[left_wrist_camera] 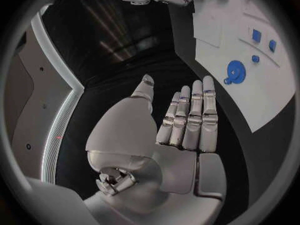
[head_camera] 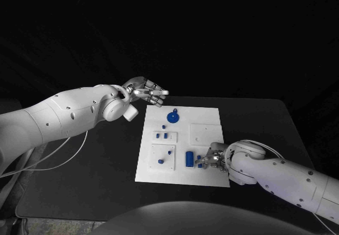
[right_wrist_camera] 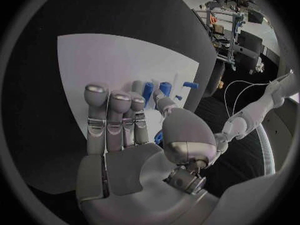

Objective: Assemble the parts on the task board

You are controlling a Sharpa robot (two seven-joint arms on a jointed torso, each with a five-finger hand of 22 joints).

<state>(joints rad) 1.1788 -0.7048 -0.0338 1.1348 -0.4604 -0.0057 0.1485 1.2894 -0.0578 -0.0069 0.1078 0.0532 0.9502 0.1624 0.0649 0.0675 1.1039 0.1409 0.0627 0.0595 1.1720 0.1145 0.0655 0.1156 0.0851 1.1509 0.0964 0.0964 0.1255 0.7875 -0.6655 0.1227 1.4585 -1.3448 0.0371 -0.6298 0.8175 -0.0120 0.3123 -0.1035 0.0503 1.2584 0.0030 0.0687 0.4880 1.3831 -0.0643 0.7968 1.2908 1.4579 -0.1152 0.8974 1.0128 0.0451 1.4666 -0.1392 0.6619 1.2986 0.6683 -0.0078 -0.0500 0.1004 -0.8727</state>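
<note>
Parts, small and blue, on the task board just beside the right hand; grasp there impossible to tell. Left hand off the board's far corner, fingers straight and apart, holding nothing.

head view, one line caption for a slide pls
Right hand works at blue parts on the task board; left hand hovers open.
</note>
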